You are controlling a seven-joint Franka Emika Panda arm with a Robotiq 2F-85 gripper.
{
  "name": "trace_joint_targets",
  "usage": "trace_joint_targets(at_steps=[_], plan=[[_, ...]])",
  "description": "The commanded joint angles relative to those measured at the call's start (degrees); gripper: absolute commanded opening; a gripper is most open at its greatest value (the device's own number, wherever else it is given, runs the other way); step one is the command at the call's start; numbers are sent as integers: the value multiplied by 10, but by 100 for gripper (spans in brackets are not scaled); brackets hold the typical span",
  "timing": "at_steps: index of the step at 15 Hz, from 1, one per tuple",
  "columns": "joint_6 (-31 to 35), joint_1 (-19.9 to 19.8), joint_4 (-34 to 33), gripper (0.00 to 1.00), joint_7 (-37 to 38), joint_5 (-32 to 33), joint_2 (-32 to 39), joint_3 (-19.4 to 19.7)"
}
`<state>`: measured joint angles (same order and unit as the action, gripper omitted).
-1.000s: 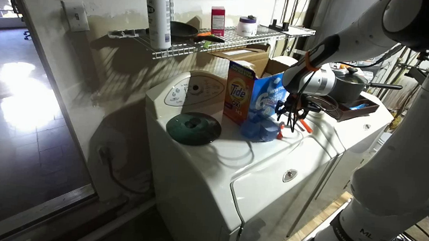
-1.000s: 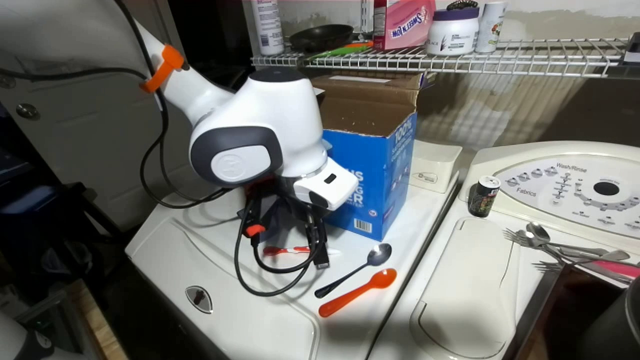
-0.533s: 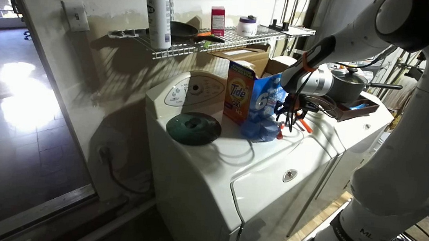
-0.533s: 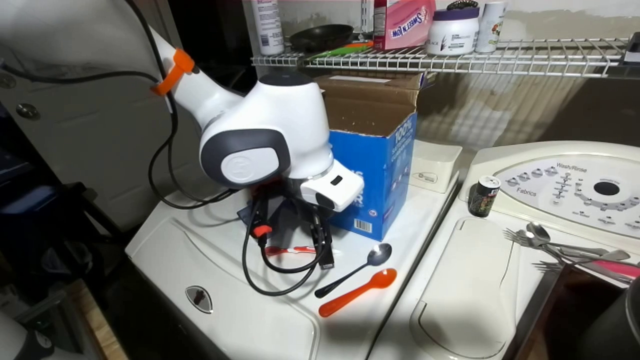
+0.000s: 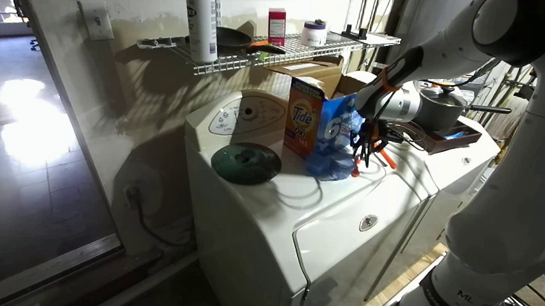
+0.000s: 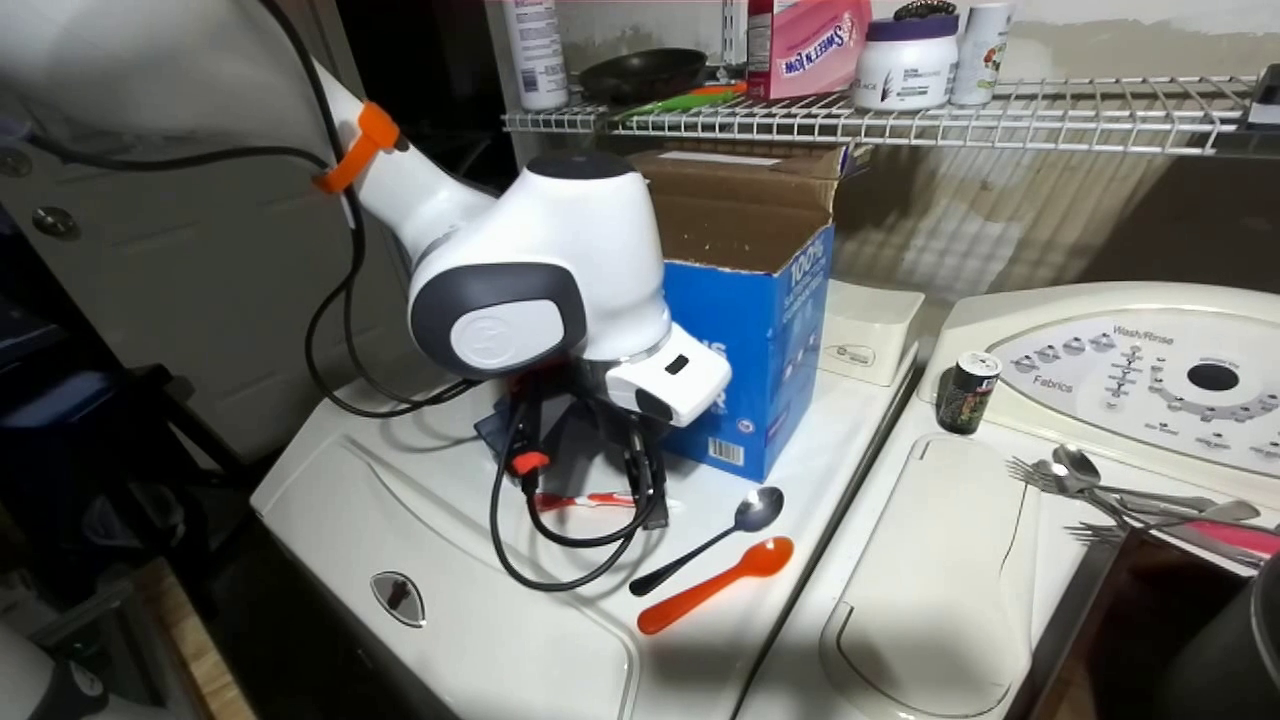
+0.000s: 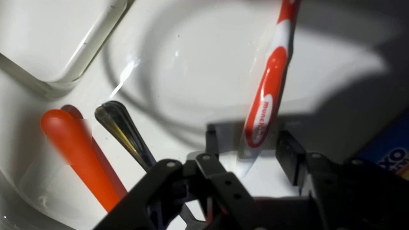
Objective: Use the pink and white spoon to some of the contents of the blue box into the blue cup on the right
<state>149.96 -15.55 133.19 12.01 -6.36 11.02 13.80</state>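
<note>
The gripper (image 7: 249, 148) is unclenched, parted fingers (image 7: 289, 158) showing either side of the pink and white spoon (image 7: 270, 84) beneath; near the gripper are the blue box (image 5: 330, 123) and blue cup (image 5: 342, 168).

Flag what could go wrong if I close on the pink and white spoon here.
The gripper stands open, lined up near the tail end of the pink and white spoon, so the spoon may pivot when lifted.
Black cable loops hang low, seemingly near the metal spoon, and could drag it.
The blue box stands tall; its rim could catch the spoon on entry.
</note>
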Motion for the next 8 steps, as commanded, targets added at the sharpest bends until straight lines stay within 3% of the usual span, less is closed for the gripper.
trace_joint_targets(at_steps=[1,4,8], plan=[[-9,2,-14,20,-12,-19,11,-1],[-12,1,-16,2,-10,-18,12,0],[-13,2,-10,5,-5,-12,3,4]])
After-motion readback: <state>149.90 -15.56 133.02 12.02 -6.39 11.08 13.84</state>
